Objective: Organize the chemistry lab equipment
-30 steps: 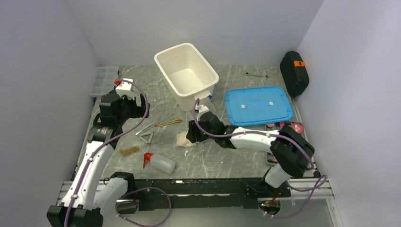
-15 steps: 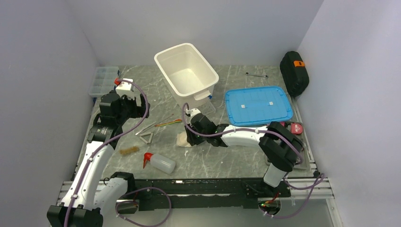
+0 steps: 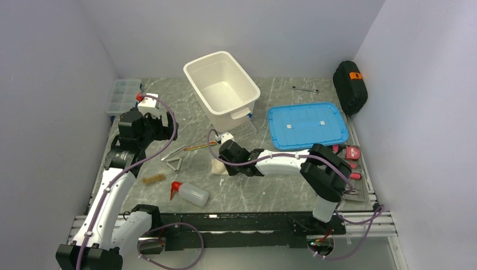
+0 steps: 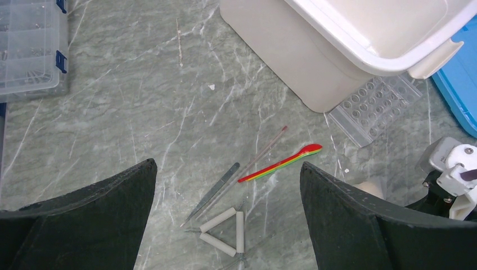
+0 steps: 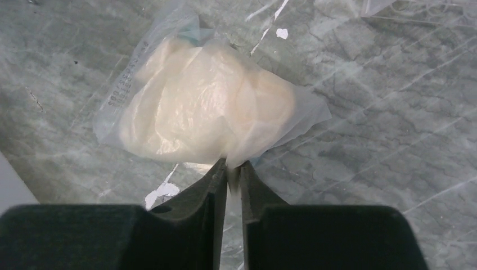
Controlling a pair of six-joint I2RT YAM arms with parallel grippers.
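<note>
From above, the right gripper (image 3: 223, 162) sits low at the middle of the grey marbled table (image 3: 270, 188), over the soft white pad sealed in a clear plastic bag (image 3: 216, 169); the pad lies just in front of the tall white plastic bin (image 3: 222, 84); if the bag is lifted towards that bin on a low arc, it or the wrist may well strike the near wall and be knocked loose.

In the left wrist view, the left gripper (image 4: 226, 164) hangs with its fingers spread wide and nothing between them, above a triangle of wire and white tubes (image 4: 228, 230), slim grey tongs (image 4: 216, 191) and a rainbow-striped plastic spoon (image 4: 281, 163); the clear plastic tube rack (image 4: 374, 107) rests against the bin's foot; these pieces lie near the pad, so a dragged bag could sweep them out of place.

In the right wrist view, the jaws are pressed almost together, pinching only the thin film at the bag's near edge, while the white pad (image 5: 202, 112) itself bulges beyond the tips; that hold looks slight; the slick plastic may slide out under the pad's weight, or the film may stretch and tear, and a swinging bag could drop outside the bin.
</note>
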